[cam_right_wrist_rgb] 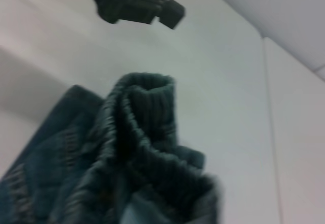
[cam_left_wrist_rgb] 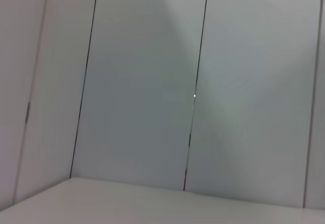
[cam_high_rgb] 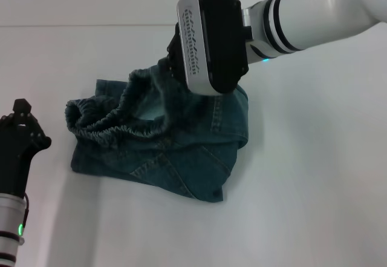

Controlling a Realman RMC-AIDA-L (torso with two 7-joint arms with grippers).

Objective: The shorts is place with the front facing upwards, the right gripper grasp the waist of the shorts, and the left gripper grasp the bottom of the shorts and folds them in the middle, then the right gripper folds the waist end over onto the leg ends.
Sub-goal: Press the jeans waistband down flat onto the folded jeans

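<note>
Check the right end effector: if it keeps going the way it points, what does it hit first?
Likely the blue denim shorts: the black boxy right end effector points down into their gathered waistband. Depth unclear.

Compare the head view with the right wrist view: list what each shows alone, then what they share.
Only the head view shows the right gripper with its white arm, over the far edge of the shorts; its fingers are hidden behind its body. It also shows the whole folded denim with its stitched pocket. Only the right wrist view shows the elastic waistband close up, bunched and raised. Both show the shorts, the white table and the left gripper, off to the shorts' left and apart from them.
</note>
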